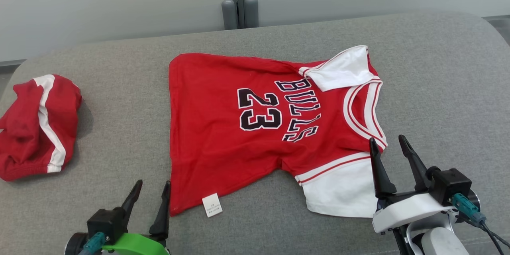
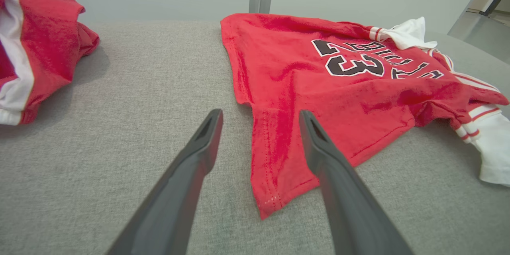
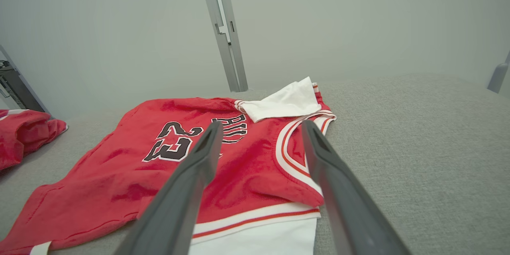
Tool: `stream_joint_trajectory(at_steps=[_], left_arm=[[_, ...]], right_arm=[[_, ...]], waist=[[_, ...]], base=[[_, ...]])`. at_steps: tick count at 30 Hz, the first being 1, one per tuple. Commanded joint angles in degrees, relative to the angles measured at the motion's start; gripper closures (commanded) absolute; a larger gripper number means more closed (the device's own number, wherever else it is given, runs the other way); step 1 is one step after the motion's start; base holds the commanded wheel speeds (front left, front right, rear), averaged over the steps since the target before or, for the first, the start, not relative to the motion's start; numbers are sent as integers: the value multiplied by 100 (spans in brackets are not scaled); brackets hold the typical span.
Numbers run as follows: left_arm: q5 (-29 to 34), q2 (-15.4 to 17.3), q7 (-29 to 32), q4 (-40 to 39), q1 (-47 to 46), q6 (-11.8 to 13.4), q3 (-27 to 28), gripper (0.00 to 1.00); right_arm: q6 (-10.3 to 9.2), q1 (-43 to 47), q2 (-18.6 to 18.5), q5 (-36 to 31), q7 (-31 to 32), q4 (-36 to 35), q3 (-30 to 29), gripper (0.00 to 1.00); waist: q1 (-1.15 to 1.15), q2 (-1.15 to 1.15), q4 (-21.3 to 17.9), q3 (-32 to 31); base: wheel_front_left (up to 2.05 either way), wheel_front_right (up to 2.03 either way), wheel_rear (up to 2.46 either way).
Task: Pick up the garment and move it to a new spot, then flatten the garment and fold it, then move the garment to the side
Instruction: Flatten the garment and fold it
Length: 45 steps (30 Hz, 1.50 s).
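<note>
A red jersey [image 1: 247,127] with white sleeves, "BULLS" and "23" lies spread on the grey cushioned surface [image 1: 438,87], neck to the right, hem to the left. Its far sleeve is folded over the chest. My left gripper [image 1: 153,187] stands open just off the hem's near corner; that corner [image 2: 275,175] lies between its fingers in the left wrist view. My right gripper [image 1: 388,143] is open above the near white sleeve [image 1: 342,191] and the collar; the right wrist view shows the jersey [image 3: 255,163] beneath its fingers. Neither holds anything.
A crumpled pair of red shorts [image 1: 36,127] with a white stripe lies at the surface's left edge, seen too as red shorts [image 2: 36,48] in the left wrist view. A grey post [image 1: 239,0] stands behind. Bare cushion stretches to the jersey's right.
</note>
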Motion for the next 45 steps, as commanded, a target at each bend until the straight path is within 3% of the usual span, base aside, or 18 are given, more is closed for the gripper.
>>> stream_joint_trajectory(at_steps=[1, 17, 45], left_arm=[[73, -20, 1, -78, 77, 16, 142, 0], [422, -247, 1, -703, 202, 11, 1349, 0], [755, -358, 1, -558, 344, -85, 1558, 0]], right_arm=[[-8, 39, -12, 30, -19, 5, -26, 0], [-9, 292, -11, -115, -16, -146, -212, 0], [-9, 699, -59, -191, 287, -453, -27, 0]], waist=[[0, 0, 2, -52], [0, 0, -71, -358], [0, 0, -78, -507]], base=[[0, 0, 0], [0, 0, 0], [0, 0, 0]])
